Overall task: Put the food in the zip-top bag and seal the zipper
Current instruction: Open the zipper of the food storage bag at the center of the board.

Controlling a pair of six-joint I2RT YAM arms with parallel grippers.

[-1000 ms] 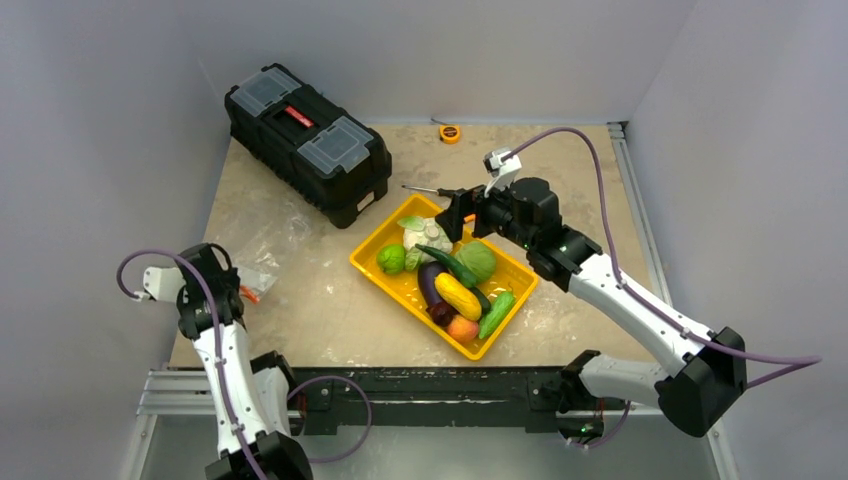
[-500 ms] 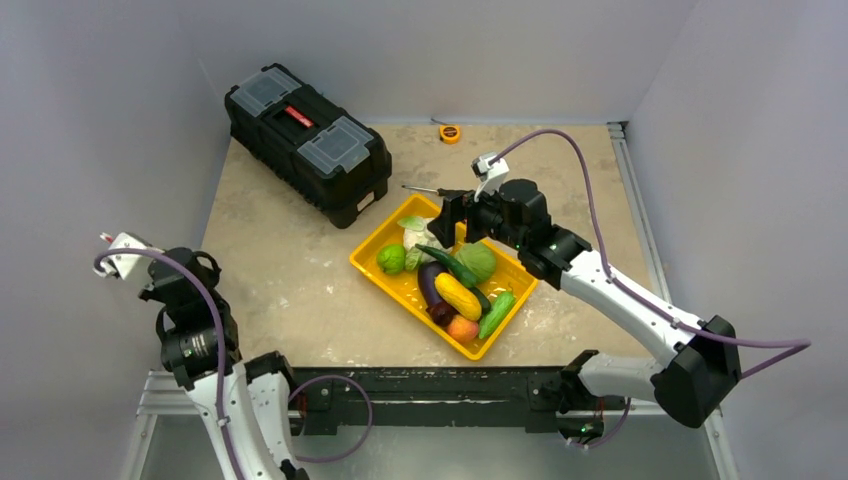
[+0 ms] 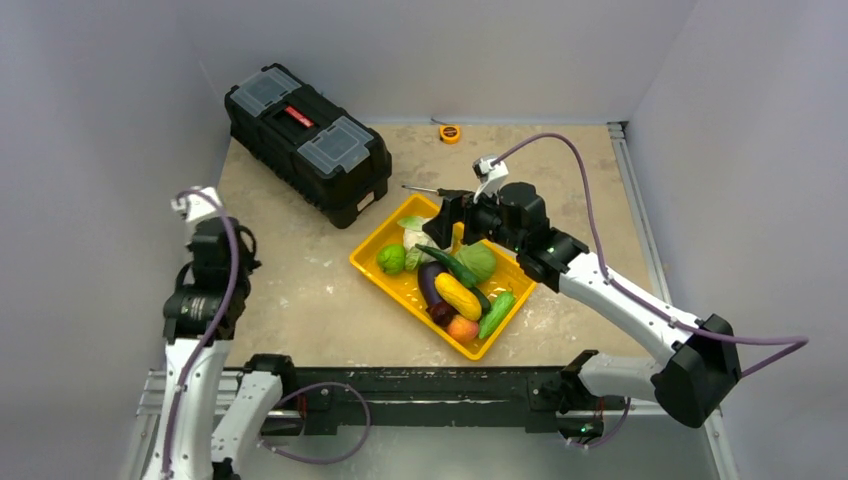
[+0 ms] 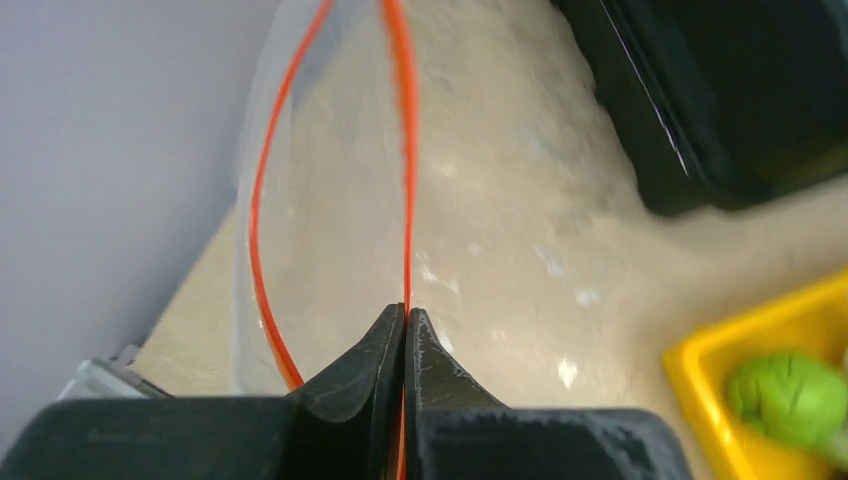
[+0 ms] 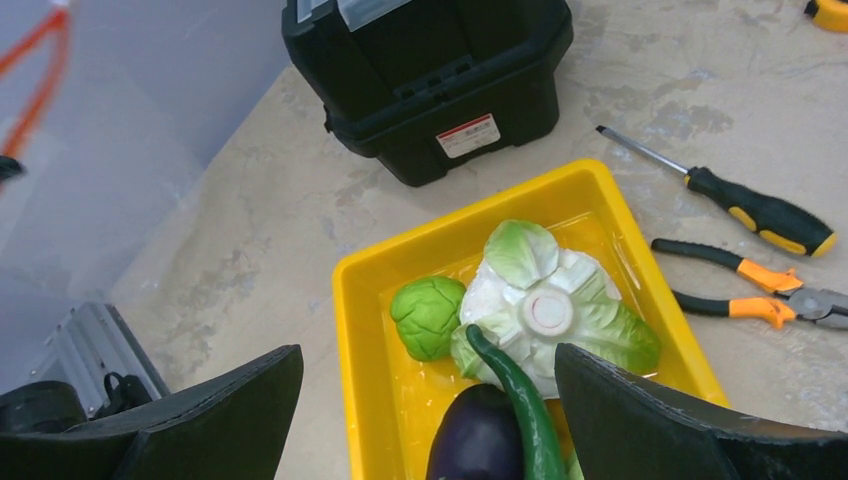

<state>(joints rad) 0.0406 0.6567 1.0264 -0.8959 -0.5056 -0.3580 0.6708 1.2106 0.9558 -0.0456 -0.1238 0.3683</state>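
My left gripper (image 4: 405, 312) is shut on one red-orange zipper (image 4: 407, 150) strip of the clear zip-top bag (image 4: 330, 180), held off the table at the left. The other strip bows away, so the mouth gapes. In the right wrist view the zipper (image 5: 40, 70) shows at the top left. The food lies in the yellow tray (image 3: 372, 268): cauliflower (image 5: 545, 310), green round fruit (image 5: 428, 315), eggplant (image 5: 480, 440), cabbage (image 3: 478, 260), yellow squash (image 3: 457, 295), peach (image 3: 462, 328). My right gripper (image 5: 428, 350) hangs open over the tray's far end, holding nothing.
A black toolbox (image 3: 305, 140) stands at the far left. A screwdriver (image 5: 760, 210) and orange-handled pliers (image 5: 750, 290) lie just beyond the tray. A small tape measure (image 3: 450, 132) sits at the back edge. Walls close in on both sides.
My left arm has lifted the bag off the table and swung up and away from the near edge. My right gripper has shifted slightly left over the tray, still open.
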